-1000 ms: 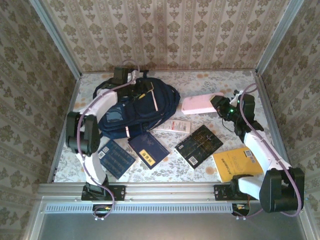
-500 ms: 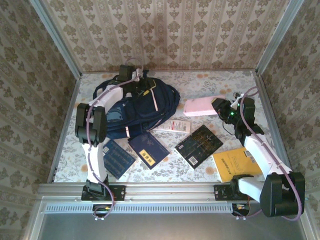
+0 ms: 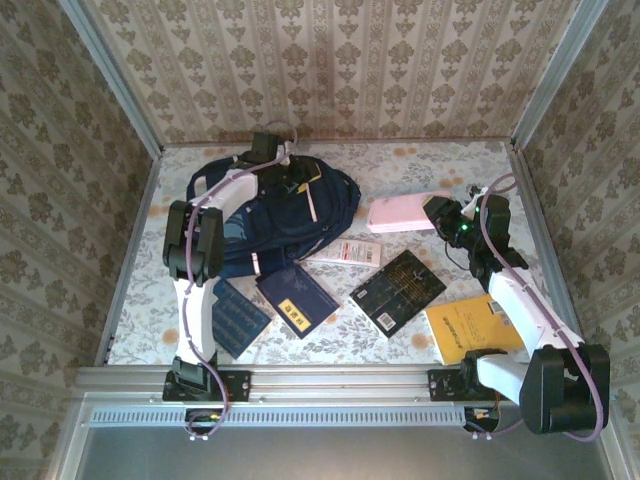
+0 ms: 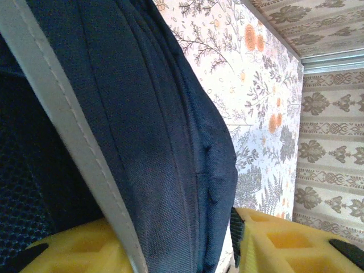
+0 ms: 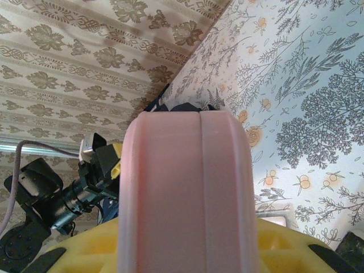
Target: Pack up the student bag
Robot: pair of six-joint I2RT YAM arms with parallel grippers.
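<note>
Now, the left gripper [image 3: 284,172] sits at the bag's 12 o'clock edge. Its yellow fingers [image 4: 71,247] straddle a fold of navy cloth and a pale trim [image 4: 62,125]; whether they actually pinch that fold I cannot tell. The bag [image 3: 270,215] lies slumped at about 10 o'clock on the table [image 3: 430,160], with books [image 3: 295,298] spread along its 5 to 6 o'clock side. It looks soft and floppy, and probably light while unfilled, so a pinch on loose cloth would likely lift only a flap. The stitched trim seems the firmer place to take hold, since the seam should stretch and slip less. Over at the bag's 3 o'clock, well apart from it, the right gripper [image 3: 441,214] is clamped on a pink case [image 3: 403,212], which looks rigid and smooth, perhaps slippery.
</note>
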